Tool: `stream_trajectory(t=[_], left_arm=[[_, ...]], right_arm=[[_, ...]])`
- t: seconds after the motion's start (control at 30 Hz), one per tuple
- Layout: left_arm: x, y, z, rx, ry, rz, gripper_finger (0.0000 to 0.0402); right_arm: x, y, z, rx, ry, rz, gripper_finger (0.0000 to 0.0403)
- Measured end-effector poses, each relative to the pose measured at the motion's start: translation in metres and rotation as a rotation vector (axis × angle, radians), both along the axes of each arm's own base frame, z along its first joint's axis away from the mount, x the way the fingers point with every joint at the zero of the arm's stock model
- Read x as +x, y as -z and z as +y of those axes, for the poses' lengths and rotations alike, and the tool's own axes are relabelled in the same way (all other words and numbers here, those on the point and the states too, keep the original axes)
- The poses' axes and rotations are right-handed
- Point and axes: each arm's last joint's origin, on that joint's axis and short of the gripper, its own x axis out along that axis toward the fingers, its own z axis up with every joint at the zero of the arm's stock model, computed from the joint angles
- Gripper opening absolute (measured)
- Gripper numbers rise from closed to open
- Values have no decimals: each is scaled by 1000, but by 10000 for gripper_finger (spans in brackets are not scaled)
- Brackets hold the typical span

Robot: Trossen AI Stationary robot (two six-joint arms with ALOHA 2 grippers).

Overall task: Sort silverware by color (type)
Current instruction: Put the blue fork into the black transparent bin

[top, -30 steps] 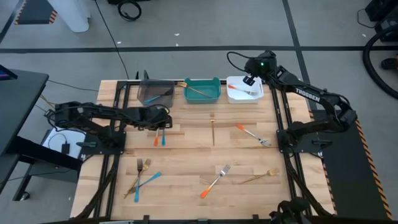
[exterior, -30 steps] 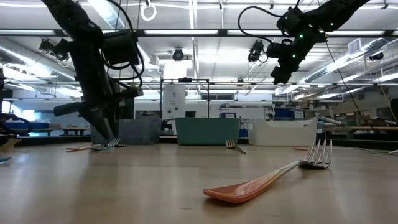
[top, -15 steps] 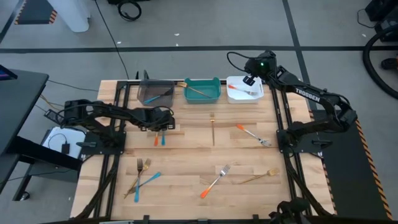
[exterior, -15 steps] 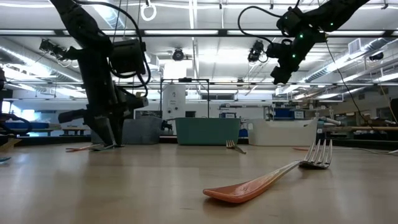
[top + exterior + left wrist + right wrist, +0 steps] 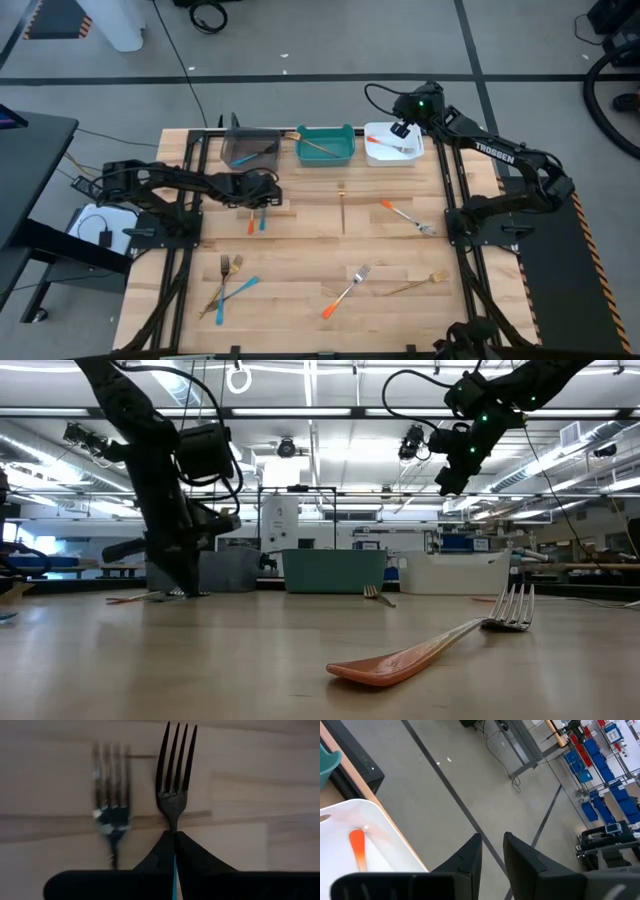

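Observation:
Two forks lie side by side on the wooden table (image 5: pixel 300 250) at the left: a blue-handled fork (image 5: pixel 262 222) and an orange-handled fork (image 5: pixel 250 223). My left gripper (image 5: pixel 262 203) stands over their heads, shut on the blue-handled fork (image 5: pixel 175 770); the orange one's silver head (image 5: pixel 111 810) lies beside it. My right gripper (image 5: pixel 400 130) hangs open above the white bin (image 5: pixel 380 155), which holds an orange-handled utensil (image 5: pixel 357 847). More silverware lies spread over the table. My left gripper pinches the blue fork's handle (image 5: pixel 175 867) between its two fingers, just behind the neck below the tines. The fingers slant down from above, one on each side of the handle. The fork lies flat on the table, tines pointing to the far edge.
At the far edge stand a grey bin (image 5: pixel 250 148), a teal bin (image 5: pixel 326 145) and the white bin. A gold fork (image 5: pixel 342 205), two orange-handled forks (image 5: pixel 405 216) (image 5: pixel 345 290), a gold utensil (image 5: pixel 420 284) and a gold-and-blue cluster (image 5: pixel 228 285) lie on the table.
My left gripper has sunk a little toward the two forks, drifted slightly toward the table's right, and shut on the blue-handled fork's handle. The fork lies where it did.

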Motion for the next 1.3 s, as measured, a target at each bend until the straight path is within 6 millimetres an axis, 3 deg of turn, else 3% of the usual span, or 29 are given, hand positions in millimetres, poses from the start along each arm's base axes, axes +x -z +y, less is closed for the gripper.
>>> stream_trajectory(t=[0.27,0.47,0.57,0.67,0.8,0.93,1.17,1.3], left_arm=[[4,-31,-7,24,88,-192,6],[-6,-70,-8,132,133,-338,6],[-13,-101,-1,338,134,-375,5],[-21,-134,7,623,179,-299,5],[-30,-161,25,957,295,57,7],[-35,-162,48,1086,500,361,9],[-45,-128,91,878,600,488,10],[-41,-111,104,807,636,489,11]], right_arm=[[0,0,0,-2,-1,-2,86],[0,0,0,-2,1,-2,86],[0,0,0,-1,-2,-3,86],[1,0,0,-2,-5,-5,86],[3,-1,1,4,-42,-24,86],[5,-1,3,12,-79,-38,86],[16,-3,15,-34,-34,6,86],[25,-5,26,-47,-65,8,86]])
